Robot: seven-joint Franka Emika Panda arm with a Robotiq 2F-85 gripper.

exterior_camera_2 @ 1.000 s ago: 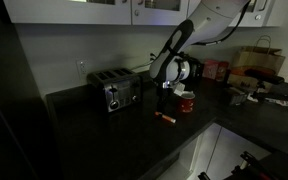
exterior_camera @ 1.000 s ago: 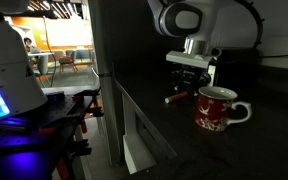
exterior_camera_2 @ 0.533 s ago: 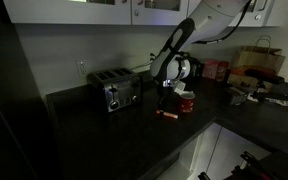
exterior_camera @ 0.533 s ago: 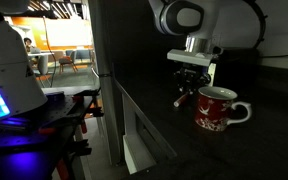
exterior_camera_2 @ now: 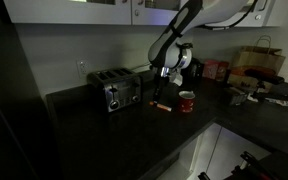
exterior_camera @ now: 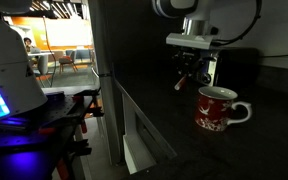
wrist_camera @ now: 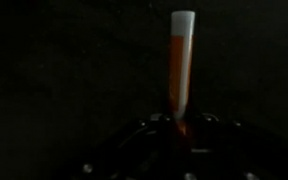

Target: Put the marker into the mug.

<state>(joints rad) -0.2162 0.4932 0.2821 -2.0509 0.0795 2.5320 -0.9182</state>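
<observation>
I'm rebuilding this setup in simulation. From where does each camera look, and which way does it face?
An exterior view: close, near counter height, facing the mug; shows the gripper holding the marker above the counter.
An exterior view: farther back and higher, facing the counter and toaster; shows most of the arm.
Wrist view: looks out along the held marker against darkness; only the gripper shows, at the bottom.
Both exterior views share mug, marker and gripper.

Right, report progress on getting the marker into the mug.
Done: the gripper grips the thin orange-red, white-tipped marker, holding it clear of the dark counter. In hand: the carry; it hangs beside, not over, the red patterned ceramic mug. Left: centre over the mug, release.
</observation>
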